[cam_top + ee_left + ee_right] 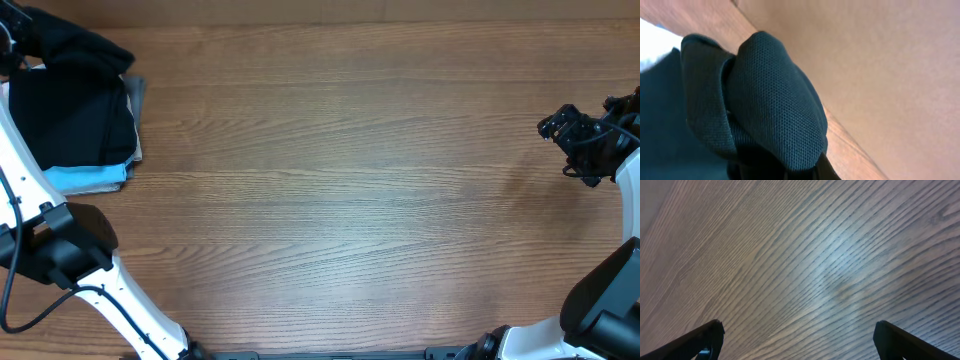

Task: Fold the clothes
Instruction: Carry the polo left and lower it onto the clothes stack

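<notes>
Your right claw [799,327] is spread wide over the brown wood-grain tabletop [330,180]. Your left claw grips the soft black T-shirt [70,110]. That shirt sits bunched at the far-left corner on a folded pale blue garment [85,178]

Your left arm [130,310] rises from the near left corner, bends at its dark elbow and reaches along the left edge to the far corner, while your right arm [628,190] folds up the right edge, the right gripper [799,324] pointing inward with jaws spread wide.
</notes>
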### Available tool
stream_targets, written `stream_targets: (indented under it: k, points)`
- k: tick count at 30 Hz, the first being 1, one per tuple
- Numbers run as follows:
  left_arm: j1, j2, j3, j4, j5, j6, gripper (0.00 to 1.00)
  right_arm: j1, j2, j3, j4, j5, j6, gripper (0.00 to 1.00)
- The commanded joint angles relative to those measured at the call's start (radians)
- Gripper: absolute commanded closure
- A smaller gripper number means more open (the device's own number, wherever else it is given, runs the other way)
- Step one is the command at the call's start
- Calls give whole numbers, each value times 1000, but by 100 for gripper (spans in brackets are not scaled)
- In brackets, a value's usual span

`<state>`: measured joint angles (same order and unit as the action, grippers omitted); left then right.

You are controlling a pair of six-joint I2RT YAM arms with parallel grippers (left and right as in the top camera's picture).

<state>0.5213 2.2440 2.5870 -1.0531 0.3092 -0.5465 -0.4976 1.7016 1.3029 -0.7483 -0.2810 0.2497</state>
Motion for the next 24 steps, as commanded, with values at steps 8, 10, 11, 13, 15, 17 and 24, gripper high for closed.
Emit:
stream_targets:
  k: [8, 10, 11, 13, 15, 17, 24]
  points:
    - [29, -55, 43, -37, -32, 105, 96, -1, -8, 11, 5, 4, -3, 0]
    - [29, -55, 43, -78, -82, 105, 96, -1, -8, 11, 5, 3, -3, 0]
    - [29, -55, 43, -98, -105, 104, 96, -1, -8, 11, 5, 3, -3, 0]
    - [31, -55, 43, -130, -143, 101, 96, -1, -8, 11, 5, 3, -3, 0]
    - [35, -55, 43, -164, -183, 101, 96, -1, -8, 11, 5, 3, -3, 0]
    - [38, -55, 43, -201, -220, 101, 96, -1, -8, 11, 5, 3, -3, 0]
    - [39, -54, 18, -332, -394, 67, 96, -1, -8, 11, 5, 4, -3, 0]
